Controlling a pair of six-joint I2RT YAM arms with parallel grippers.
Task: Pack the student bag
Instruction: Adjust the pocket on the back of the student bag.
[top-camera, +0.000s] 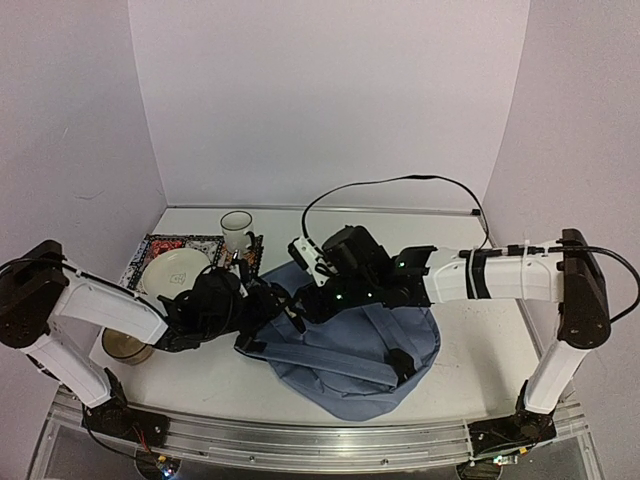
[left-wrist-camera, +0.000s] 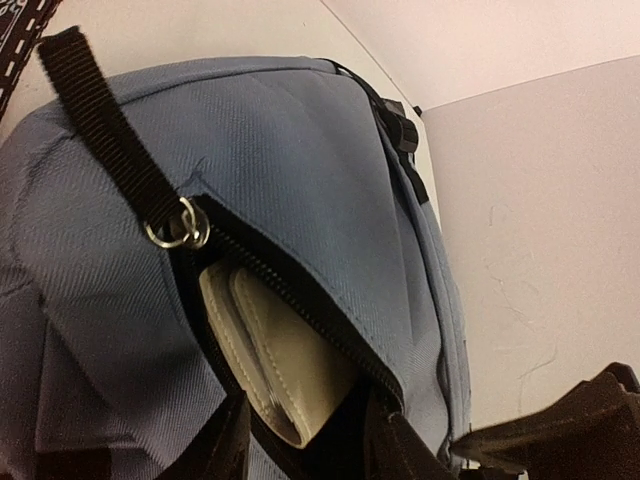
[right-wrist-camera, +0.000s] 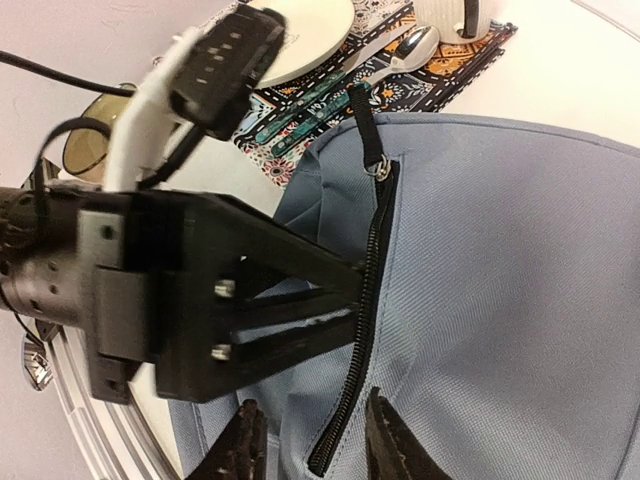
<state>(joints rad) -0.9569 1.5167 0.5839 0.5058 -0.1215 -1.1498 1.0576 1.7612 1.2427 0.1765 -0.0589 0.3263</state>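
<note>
Your left tool (left-wrist-camera: 315, 445) fills the bottom of its own wrist view, fingers spread to either side of the near end of a cream case (left-wrist-camera: 275, 360). You cannot tell whether they press on it or only flank it. The case sits half inside the open zipper pocket (left-wrist-camera: 300, 305) of the student bag (top-camera: 350, 350), which lies in the middle of the tabletop (top-camera: 470, 340), top end toward the far left. The case's long axis runs straight ahead of the left tool, into the pocket, so the push is probably forward along that line, and the left arm is the better placed.

Your right tool (right-wrist-camera: 312, 445) hangs with fingers apart and nothing between them, just beside the zipper's lower end. Its view hides the case but shows the left tool's tips at the pocket mouth. The top view shows the placemat (top-camera: 160, 246) to the left.
</note>
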